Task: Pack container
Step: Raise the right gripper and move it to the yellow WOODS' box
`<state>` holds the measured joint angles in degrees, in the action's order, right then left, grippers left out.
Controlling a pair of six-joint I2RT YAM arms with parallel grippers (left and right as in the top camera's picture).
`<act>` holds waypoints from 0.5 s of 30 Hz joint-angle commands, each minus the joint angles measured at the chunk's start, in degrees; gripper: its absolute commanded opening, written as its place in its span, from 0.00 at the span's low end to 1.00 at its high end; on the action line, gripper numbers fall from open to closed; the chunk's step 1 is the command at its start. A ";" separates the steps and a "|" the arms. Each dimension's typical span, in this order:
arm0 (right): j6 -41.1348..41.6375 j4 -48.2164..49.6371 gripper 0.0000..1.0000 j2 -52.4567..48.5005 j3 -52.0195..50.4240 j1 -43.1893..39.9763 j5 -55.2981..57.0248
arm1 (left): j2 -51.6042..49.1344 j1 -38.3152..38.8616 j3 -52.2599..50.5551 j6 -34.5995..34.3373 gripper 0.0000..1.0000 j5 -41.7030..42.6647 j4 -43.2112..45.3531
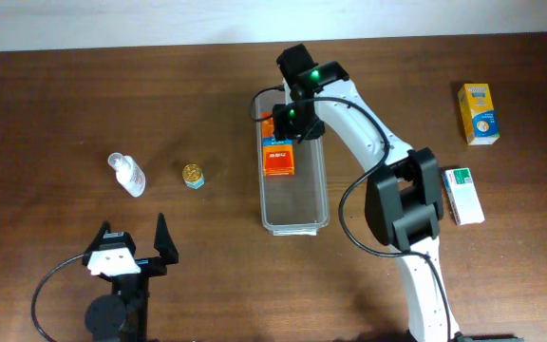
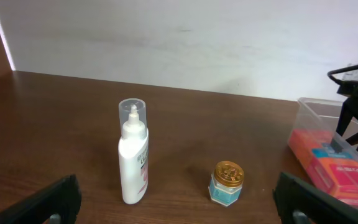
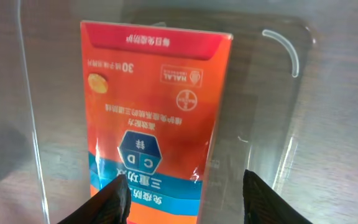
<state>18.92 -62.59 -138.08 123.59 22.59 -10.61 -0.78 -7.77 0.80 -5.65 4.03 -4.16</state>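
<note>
At the middle of the overhead view lies the container (image 1: 297, 201), a long clear bin running from the upper centre down toward the frame's lower centre. Its upper half holds an orange box (image 1: 278, 157) lying flat on the floor; the lower half is bare. That is the only item packed, as far as I can tell.

The right gripper (image 3: 188, 193) hangs over the bin's upper end. In the right wrist view its fingers are spread, the box flat beneath them with no pad pressing it, so I judge it released.

The left gripper (image 1: 133, 245) sits at the lower left of the overhead view, jaws wide apart and holding nothing.

Four things wait outside on the table. A yellow box (image 1: 476, 114) stands at the upper right and a white and green box (image 1: 463, 195) lies below it, both well apart from the bin. Left of the bin are a white spray bottle (image 1: 126, 174) and, between it and the bin, a small gold-lidded jar (image 1: 193, 176).

By my reckoning the packing is barely begun: one in, four to go.
</note>
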 commanded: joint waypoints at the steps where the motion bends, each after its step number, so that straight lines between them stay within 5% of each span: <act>1: -0.83 -0.20 0.51 3.32 1.31 -1.05 0.04 | 0.42 0.22 -0.28 -0.35 0.99 -0.44 -0.20; 15: -6.19 -1.55 0.62 11.78 12.94 -1.86 -2.19 | 0.37 0.22 -0.28 -0.35 0.99 -0.44 -0.20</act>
<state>15.16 -63.24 -129.84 132.62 21.39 -12.60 -0.78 -7.77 0.80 -5.67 4.03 -4.14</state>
